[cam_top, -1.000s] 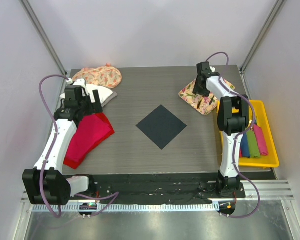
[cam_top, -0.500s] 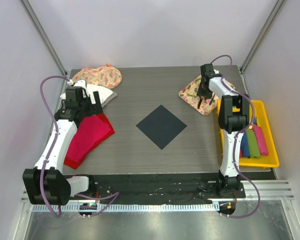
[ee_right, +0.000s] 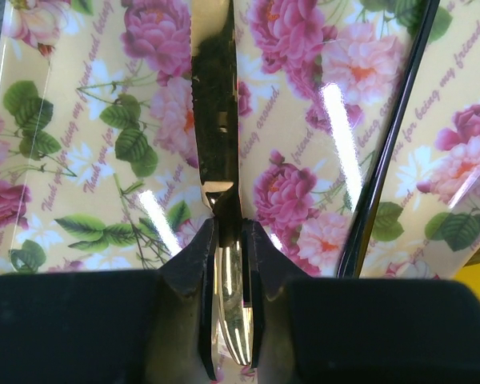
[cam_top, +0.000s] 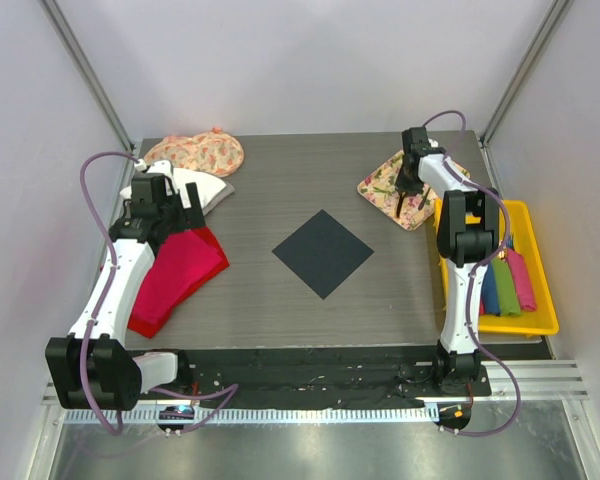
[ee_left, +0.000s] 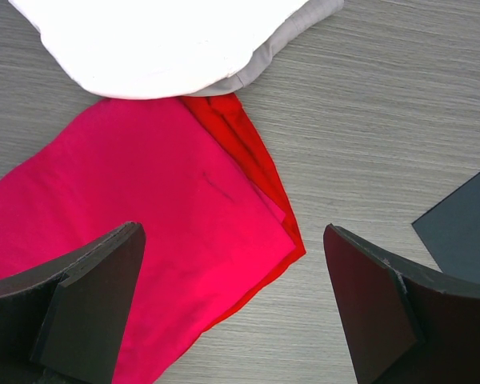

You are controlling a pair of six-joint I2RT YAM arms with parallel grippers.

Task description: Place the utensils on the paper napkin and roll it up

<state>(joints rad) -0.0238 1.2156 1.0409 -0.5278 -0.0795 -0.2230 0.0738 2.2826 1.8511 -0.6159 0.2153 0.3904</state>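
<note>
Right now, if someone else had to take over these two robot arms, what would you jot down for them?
Left gripper: open, empty, hovering over the red cloth.
Right gripper: shut on the handle of the gold knife, which lies on the glossy floral sheet at the far right.
Dark napkin: flat at the table's middle, nothing on it.
Done: only the grip on the knife.
Left: carry the utensils to the napkin, then roll it up.

Grey table (cam_top: pixel 280 305): red cloth (cam_top: pixel 175 275) at 9 o'clock, white cloth (cam_top: pixel 202 188) at 10, floral cloth (cam_top: pixel 195 153) just beyond, glossy floral mat (cam_top: pixel 383 186) at 2, yellow tray (cam_top: pixel 510 325) with coloured rolls (cam_top: pixel 507 288) at 3.
</note>
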